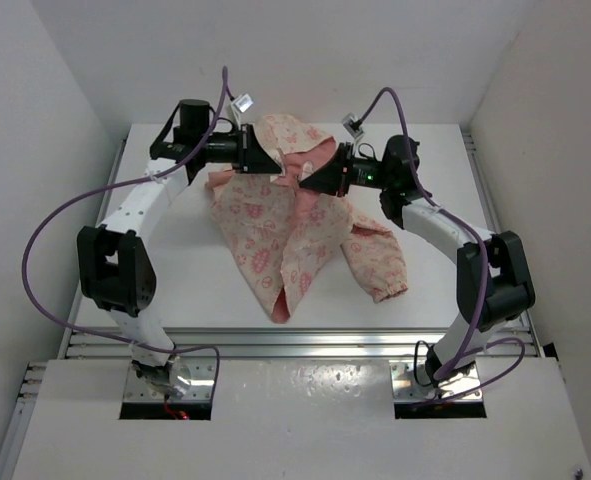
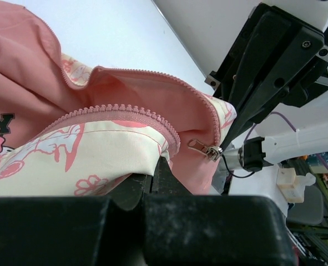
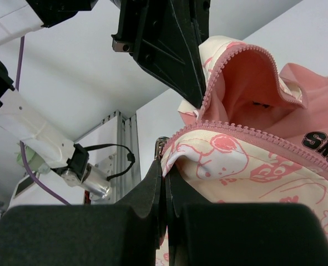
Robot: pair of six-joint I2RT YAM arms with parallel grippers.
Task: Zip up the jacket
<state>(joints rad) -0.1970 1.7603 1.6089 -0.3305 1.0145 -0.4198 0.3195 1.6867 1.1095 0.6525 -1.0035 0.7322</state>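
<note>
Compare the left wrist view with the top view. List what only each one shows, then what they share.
Left wrist only: the slider and the pink teeth up close, the two rows apart.
Top only: the whole jacket draped down to the table, with a cuffed sleeve.
Both: the left gripper and right gripper, each clamped on the jacket's front edge.
</note>
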